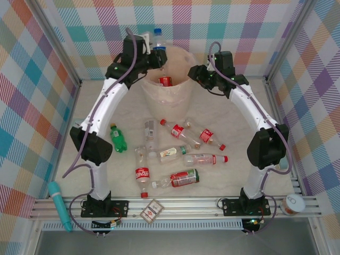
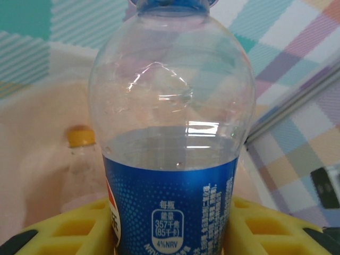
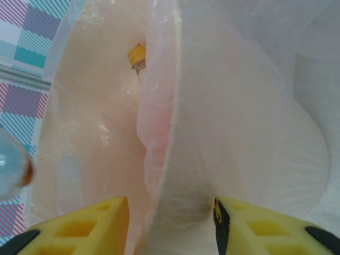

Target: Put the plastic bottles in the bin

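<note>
My left gripper [image 1: 155, 56] is shut on a clear bottle with a blue label and blue cap [image 2: 170, 133], held upright above the left rim of the bin [image 1: 183, 58]; the yellow fingers [image 2: 74, 228] press both of its sides. My right gripper [image 1: 195, 71] stands open astride the bin's right rim, and the liner-covered rim [image 3: 170, 159] runs between its fingers [image 3: 101, 218]. Inside the bin lie a red can [image 1: 166, 81] and a yellow-capped bottle [image 3: 136, 53]. Several bottles lie on the table, among them a green one [image 1: 117, 137] and a red-labelled one [image 1: 142, 172].
A teal tube [image 1: 59, 204] rests on the front rail at the left. A white-lidded jar [image 1: 292, 204] stands at the front right, and a small packet [image 1: 151, 211] lies between the arm bases. Checkered walls and metal posts close in the table.
</note>
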Motion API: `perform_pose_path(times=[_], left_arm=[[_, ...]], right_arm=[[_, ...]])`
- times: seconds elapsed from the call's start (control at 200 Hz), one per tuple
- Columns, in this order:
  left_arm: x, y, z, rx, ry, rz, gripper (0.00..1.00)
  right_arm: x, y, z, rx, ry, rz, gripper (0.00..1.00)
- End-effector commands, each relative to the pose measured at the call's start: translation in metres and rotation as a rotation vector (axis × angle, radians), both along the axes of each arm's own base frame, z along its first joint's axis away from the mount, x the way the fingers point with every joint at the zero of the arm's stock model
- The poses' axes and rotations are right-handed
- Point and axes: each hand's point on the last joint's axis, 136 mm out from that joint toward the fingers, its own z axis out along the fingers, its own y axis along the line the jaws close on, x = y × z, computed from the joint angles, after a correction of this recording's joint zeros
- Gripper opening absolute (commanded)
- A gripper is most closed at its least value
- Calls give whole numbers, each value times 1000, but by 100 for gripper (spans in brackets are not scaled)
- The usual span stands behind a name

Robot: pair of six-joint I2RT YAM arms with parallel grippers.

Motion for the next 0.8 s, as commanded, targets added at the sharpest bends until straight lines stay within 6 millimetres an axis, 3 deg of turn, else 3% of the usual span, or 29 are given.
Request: perform_pose_path(times=[0.0,0.11,0.24,0.415,0.51,0.62,0.795], left_arm=[[-3,-7,-33,103,79,-41,32],[2,-11,-58,138,124,-52,32],[6,-12,-76,157,160,-52,48],[10,-13,-83,156,171,-45,59],[11,-13,-82,150,167,-37,68],[12,-15,-76,124,160,-35,84],[7,-11,-42,93,91,-19,89]], right_arm=[[0,-3,7,-30,-30,-7,46],[0,-3,7,-32,-35,-10,46],[1,-4,1,-46,-27,-15,46],[1,-5,-3,-52,-22,-19,46],[2,-5,-3,-54,-23,-21,46],[2,-5,-2,-52,-26,-22,46],[1,-6,0,-66,-34,-19,46]])
